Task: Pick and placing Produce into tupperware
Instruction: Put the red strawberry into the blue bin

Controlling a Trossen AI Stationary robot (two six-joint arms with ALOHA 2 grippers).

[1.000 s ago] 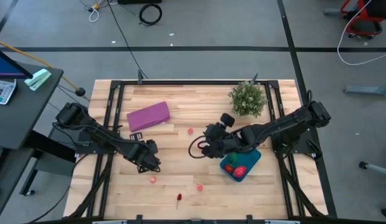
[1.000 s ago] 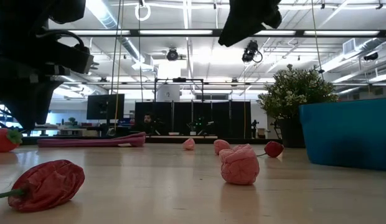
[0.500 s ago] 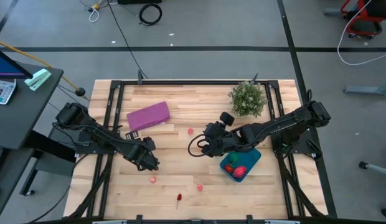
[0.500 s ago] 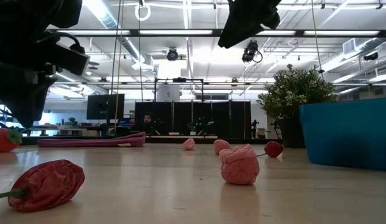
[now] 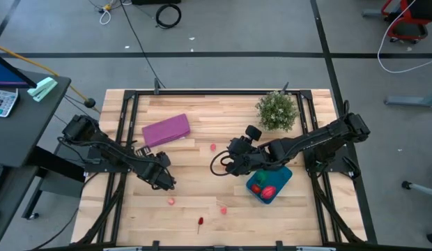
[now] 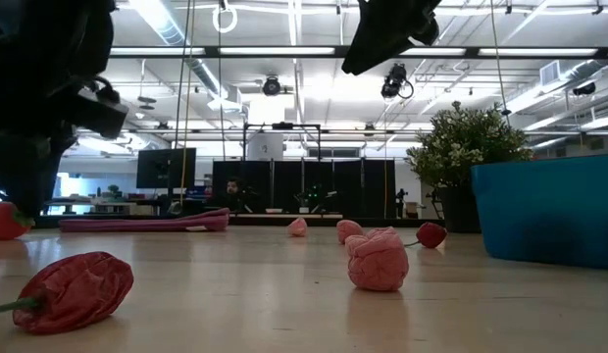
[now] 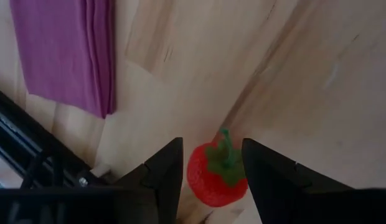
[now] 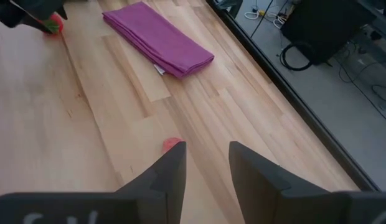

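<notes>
Nearest produce: we are seeing a red pepper (image 6: 76, 290) and a pink lumpy piece (image 6: 377, 259) lying loose on the table's near part.
Left gripper (image 5: 162, 179): we are noting it sliding toward the table's left over the last second; its jaws are parted around a strawberry (image 7: 216, 177), not yet clenched.
Meaning: we are judging a grasp of the strawberry as imminent.
Right gripper (image 5: 233, 165): we are finding it waiting mid-table beside the container, jaws apart, empty.
Tupperware (image 5: 283, 179): we are counting red pieces and one green inside, on the table's right.
Far items: a purple cloth (image 5: 165, 130) and a potted plant (image 5: 276, 109) are sitting well back.
</notes>
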